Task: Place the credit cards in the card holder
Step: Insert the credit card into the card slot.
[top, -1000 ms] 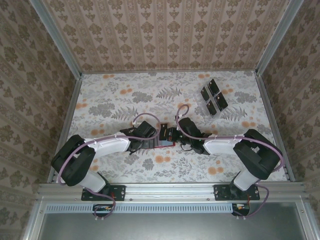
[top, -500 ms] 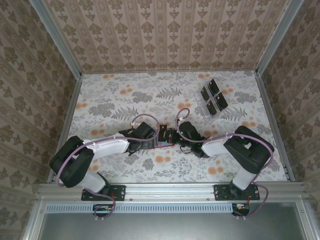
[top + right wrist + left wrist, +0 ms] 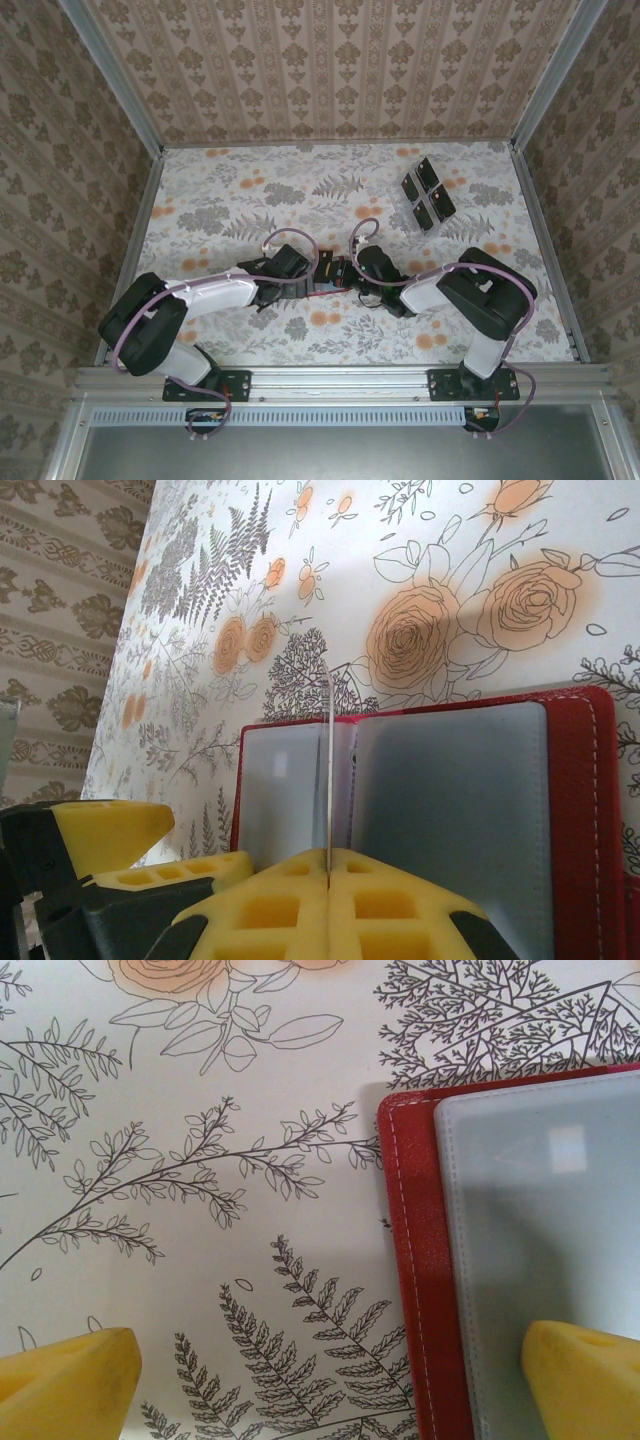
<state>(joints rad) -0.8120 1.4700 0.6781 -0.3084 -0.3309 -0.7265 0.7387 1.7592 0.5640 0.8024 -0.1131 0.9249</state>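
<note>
While the desk (image 3: pixel 230 200) is otherwise unchanged, the right arm (image 3: pixel 480 290) has swung in toward its middle. The open holder (image 3: pixel 450 770) lies unmoved there. The left gripper (image 3: pixel 325 1375) stays spread across its edge, and the right gripper (image 3: pixel 328 880), clamped on a card (image 3: pixel 327 770), holds it edge-on at the fold, likely ready to slot in.

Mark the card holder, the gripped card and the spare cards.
card holder (image 3: pixel 455 790): right wrist view, grey pocket.
gripped card (image 3: pixel 328 760): right wrist view, thin edge.
spare cards (image 3: pixel 431 176): top view, four dark faces.
</note>
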